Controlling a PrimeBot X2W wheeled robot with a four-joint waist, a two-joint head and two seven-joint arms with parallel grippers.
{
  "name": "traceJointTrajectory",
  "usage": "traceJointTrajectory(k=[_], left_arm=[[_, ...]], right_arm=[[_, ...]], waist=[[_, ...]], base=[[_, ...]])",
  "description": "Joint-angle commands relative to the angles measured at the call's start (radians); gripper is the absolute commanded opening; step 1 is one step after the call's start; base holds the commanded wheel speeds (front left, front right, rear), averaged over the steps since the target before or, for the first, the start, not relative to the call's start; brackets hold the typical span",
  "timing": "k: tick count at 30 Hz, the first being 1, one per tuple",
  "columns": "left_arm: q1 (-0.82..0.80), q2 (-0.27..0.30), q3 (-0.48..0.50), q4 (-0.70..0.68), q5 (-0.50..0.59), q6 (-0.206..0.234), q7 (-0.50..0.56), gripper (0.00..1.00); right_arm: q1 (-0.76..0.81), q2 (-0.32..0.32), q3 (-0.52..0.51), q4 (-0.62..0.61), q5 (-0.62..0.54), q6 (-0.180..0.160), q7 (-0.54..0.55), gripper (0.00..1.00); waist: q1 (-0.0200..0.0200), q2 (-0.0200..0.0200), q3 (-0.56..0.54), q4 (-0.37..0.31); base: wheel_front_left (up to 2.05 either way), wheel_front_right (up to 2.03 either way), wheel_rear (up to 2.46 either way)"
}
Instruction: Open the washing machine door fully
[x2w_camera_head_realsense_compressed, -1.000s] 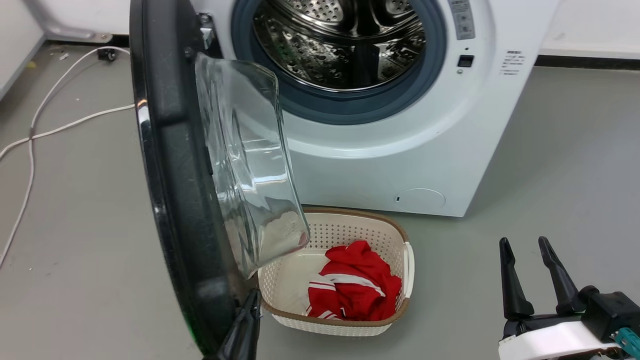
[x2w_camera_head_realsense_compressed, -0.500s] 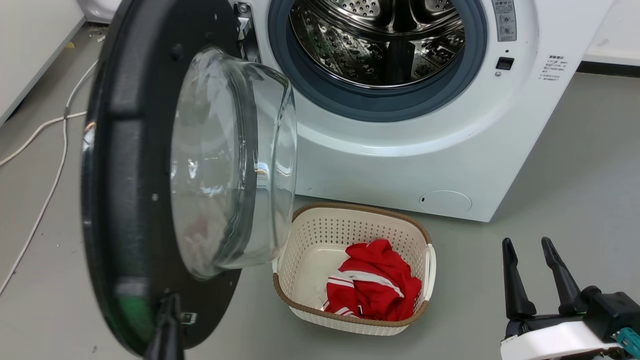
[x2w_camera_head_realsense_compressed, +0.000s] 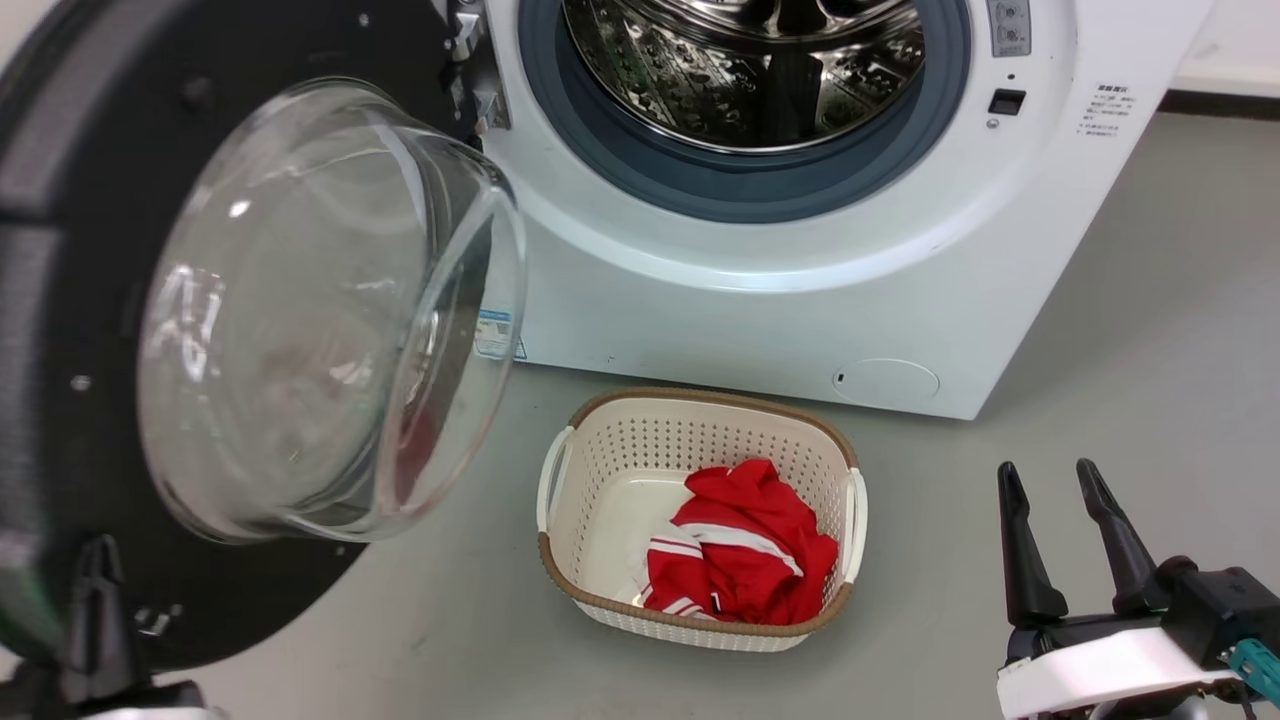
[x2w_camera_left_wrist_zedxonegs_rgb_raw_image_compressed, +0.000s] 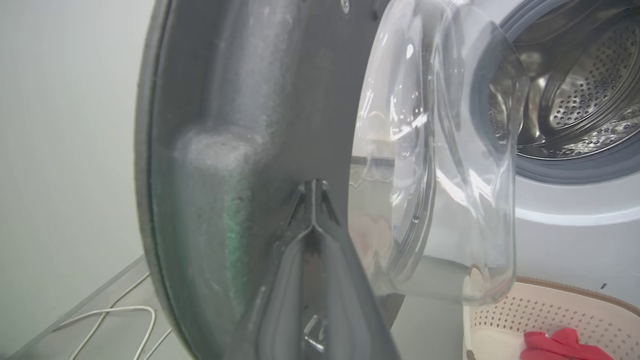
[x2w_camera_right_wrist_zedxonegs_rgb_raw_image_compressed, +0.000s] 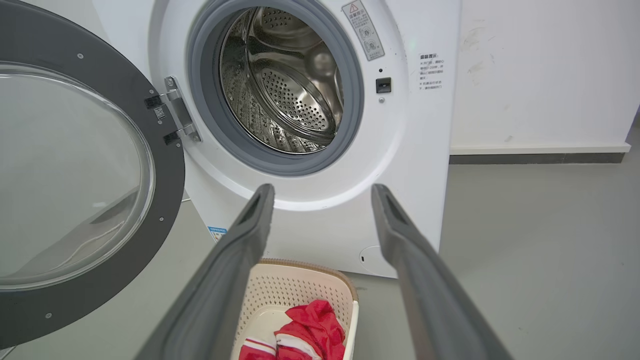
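The washing machine (x2w_camera_head_realsense_compressed: 700, 320) is white, with its round opening and steel drum (x2w_camera_head_realsense_compressed: 740, 70) exposed. The washing machine door (x2w_camera_head_realsense_compressed: 60, 200) hangs wide open at the left on its metal hinge (x2w_camera_head_realsense_compressed: 470, 60), its clear glass bowl (x2w_camera_head_realsense_compressed: 300, 300) bulging toward me. My left gripper (x2w_camera_head_realsense_compressed: 97, 550) is shut, tips pressed on the door's black inner face near its lower edge; the left wrist view shows the closed tips (x2w_camera_left_wrist_zedxonegs_rgb_raw_image_compressed: 313, 185) against the door (x2w_camera_left_wrist_zedxonegs_rgb_raw_image_compressed: 240, 100). My right gripper (x2w_camera_head_realsense_compressed: 1060, 480) stands open and empty at the lower right, away from the machine. In the right wrist view the right gripper (x2w_camera_right_wrist_zedxonegs_rgb_raw_image_compressed: 322, 192) faces the machine (x2w_camera_right_wrist_zedxonegs_rgb_raw_image_compressed: 410, 150) and the door (x2w_camera_right_wrist_zedxonegs_rgb_raw_image_compressed: 170, 175).
A cream perforated basket (x2w_camera_head_realsense_compressed: 700, 440) holding a red garment (x2w_camera_head_realsense_compressed: 740, 545) sits on the grey floor in front of the machine, below the opening. A white cable (x2w_camera_left_wrist_zedxonegs_rgb_raw_image_compressed: 115, 312) lies on the floor behind the door. Open floor stretches to the right.
The door has swung further open to the left, showing more of its inner face. My left gripper went left with it. The head view shifted a little; the right gripper barely moved.
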Motion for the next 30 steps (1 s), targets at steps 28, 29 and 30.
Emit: traceJointTrajectory(k=[28,29,30], left_arm=[[-0.303,0.154,0.327,0.396,0.002,-0.116,0.003,0.00],[-0.296,0.151,0.336,0.395,0.007,-0.118,0.003,0.00],[-0.285,0.147,0.340,0.390,0.011,-0.119,0.003,0.00]], right_arm=[[-0.052,0.001,-0.001,-0.002,-0.006,0.000,-0.009,1.00],[-0.052,0.001,0.002,0.000,-0.005,0.000,-0.010,1.00],[-0.051,0.001,0.003,0.003,-0.003,0.000,-0.010,1.00]], waist=[[0.0000,0.0000,0.073,-0.067],[0.0000,0.0000,0.070,-0.070],[0.0000,0.0000,0.066,-0.073]], base=[[0.00,0.00,0.00],[0.00,0.00,0.00],[0.00,0.00,0.00]])
